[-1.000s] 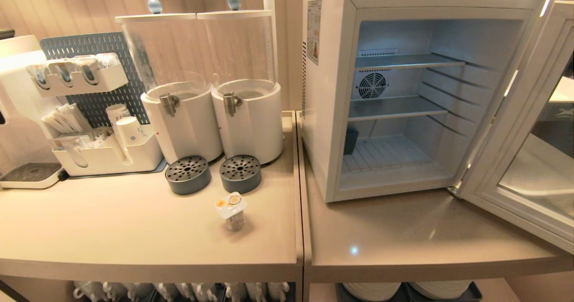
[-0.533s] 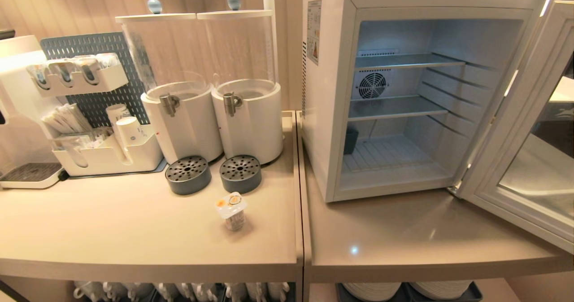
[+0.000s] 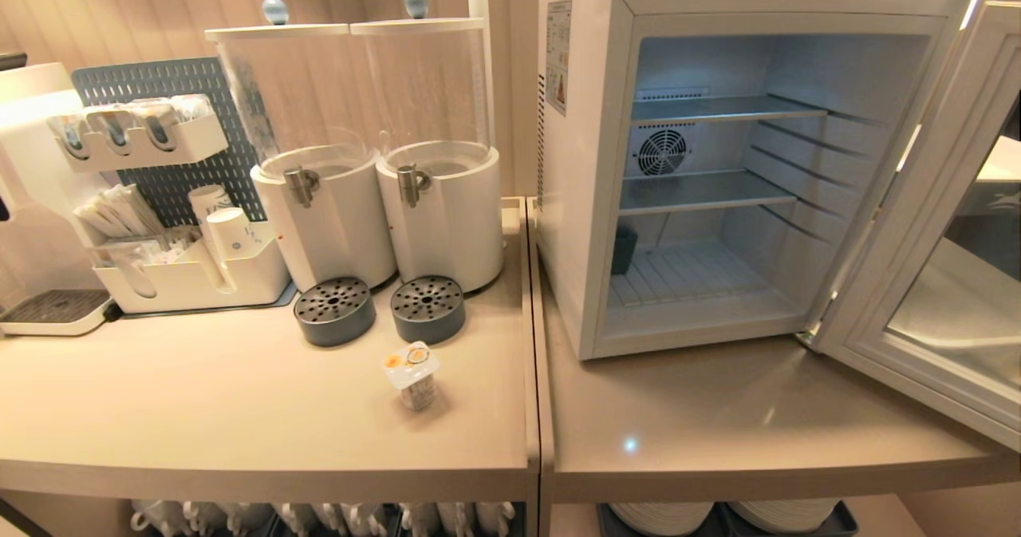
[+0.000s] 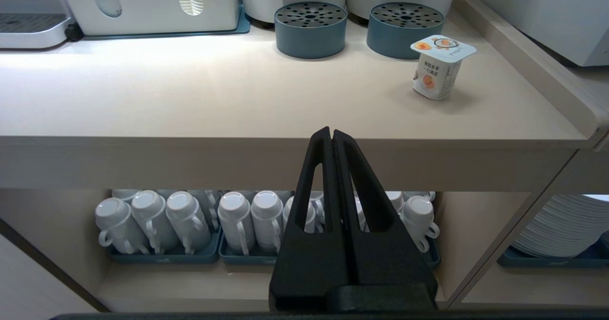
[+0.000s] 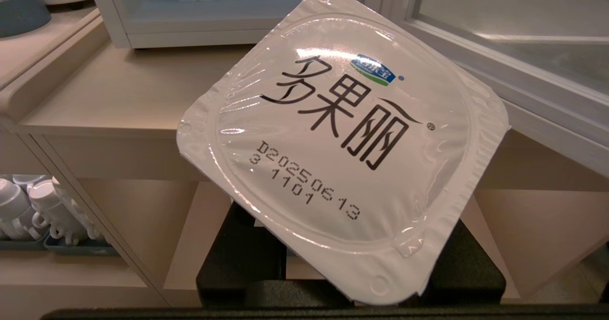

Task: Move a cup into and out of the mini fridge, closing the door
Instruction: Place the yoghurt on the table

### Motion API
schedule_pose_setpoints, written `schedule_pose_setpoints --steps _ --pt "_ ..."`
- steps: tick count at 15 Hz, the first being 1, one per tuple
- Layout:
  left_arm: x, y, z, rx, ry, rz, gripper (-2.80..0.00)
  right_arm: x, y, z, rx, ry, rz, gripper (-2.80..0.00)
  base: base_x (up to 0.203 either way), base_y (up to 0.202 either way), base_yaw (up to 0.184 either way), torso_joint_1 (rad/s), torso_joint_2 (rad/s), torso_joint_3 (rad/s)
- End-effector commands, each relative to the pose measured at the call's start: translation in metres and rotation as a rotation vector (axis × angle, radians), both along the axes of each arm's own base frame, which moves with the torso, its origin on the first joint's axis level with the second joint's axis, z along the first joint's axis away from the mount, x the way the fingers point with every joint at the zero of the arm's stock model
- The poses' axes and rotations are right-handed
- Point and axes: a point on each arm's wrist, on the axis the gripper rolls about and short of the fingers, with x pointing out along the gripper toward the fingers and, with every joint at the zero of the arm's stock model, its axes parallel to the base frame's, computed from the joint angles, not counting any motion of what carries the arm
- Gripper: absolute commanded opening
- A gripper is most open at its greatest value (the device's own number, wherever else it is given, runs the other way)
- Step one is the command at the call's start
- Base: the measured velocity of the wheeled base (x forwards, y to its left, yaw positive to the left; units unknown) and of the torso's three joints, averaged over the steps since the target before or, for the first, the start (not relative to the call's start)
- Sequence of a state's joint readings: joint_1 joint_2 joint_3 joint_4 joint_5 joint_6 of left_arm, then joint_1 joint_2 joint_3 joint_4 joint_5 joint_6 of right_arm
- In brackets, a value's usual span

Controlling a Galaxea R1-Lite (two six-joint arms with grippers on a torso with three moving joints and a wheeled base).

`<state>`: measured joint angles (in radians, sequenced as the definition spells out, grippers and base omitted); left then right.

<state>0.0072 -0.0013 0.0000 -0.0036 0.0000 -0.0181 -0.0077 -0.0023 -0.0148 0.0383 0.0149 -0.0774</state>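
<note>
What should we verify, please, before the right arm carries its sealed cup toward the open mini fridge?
1. Door swung open: ok.
2. Mini fridge bottom shelf free for a cup: ok, only a small dark holder at the back corner.
3. Sealed cup in the right tool: ok, its foil lid covers the fingers.
4. Cup upright: no, it is tipped over.
5. Left tool shut and parked below the counter edge: ok.
6. Second cup on the counter, off the path: ok.
</note>
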Motion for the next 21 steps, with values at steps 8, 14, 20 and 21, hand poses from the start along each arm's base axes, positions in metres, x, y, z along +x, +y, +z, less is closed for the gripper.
schedule_pose_setpoints --steps 8,14,20,21 --pt "0.0001 0.0 -0.0003 0.0 0.0 0.0 -2.8 0.0002 0.0 -0.0001 0.002 0.004 -0.001 -2.8 -0.088 0.0 0.0 0.001 0.0 -0.001" --pt "0.0001 0.0 -0.0004 0.004 0.001 -0.001 -2.8 0.0001 0.0 -0.0001 0.002 0.005 -0.001 -2.8 -0.112 0.0 0.0 0.001 0.0 0.001" --pt "0.0001 0.0 -0.0005 0.004 0.002 -0.001 -2.8 0.0003 -0.0001 -0.0004 0.007 0.005 -0.003 -2.8 0.0 0.11 -0.003 0.002 0.0 0.002" --pt "0.0001 0.0 -0.0005 0.004 0.002 -0.001 -2.8 0.0003 -0.0001 -0.0002 0.013 0.003 -0.003 -2.8 0.0 0.193 0.001 0.002 0.0 0.002"
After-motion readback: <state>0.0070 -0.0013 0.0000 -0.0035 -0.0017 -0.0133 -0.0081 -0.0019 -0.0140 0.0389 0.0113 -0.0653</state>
